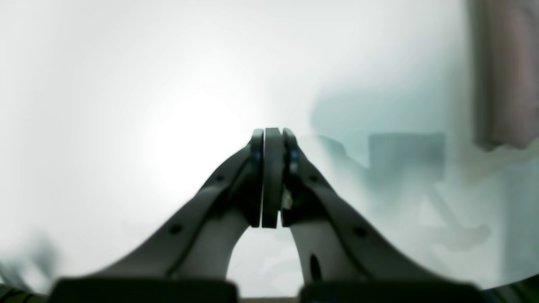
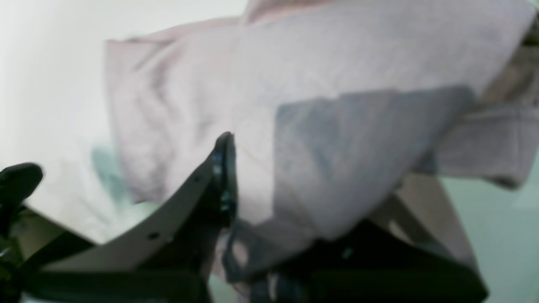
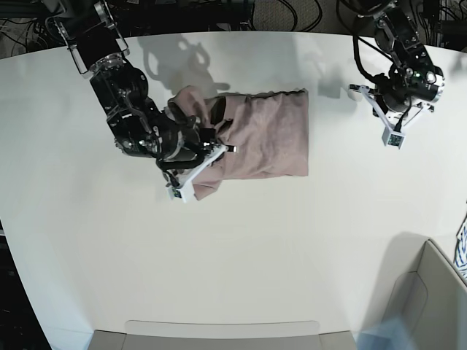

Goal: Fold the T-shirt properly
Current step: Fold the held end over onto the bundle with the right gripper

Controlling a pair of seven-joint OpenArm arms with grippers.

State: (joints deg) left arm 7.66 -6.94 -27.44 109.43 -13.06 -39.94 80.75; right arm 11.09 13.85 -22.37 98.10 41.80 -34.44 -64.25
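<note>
Pink T-shirt (image 3: 266, 135) | right pincer (image 3: 211, 146) clamped on its edge | left pincer (image 3: 376, 98) together, well apart

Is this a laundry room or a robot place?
Probably a robot lab, not a laundry room: two robot arms work over a big white table with one pink T-shirt on it, and tangled cables lie behind the table.
</note>
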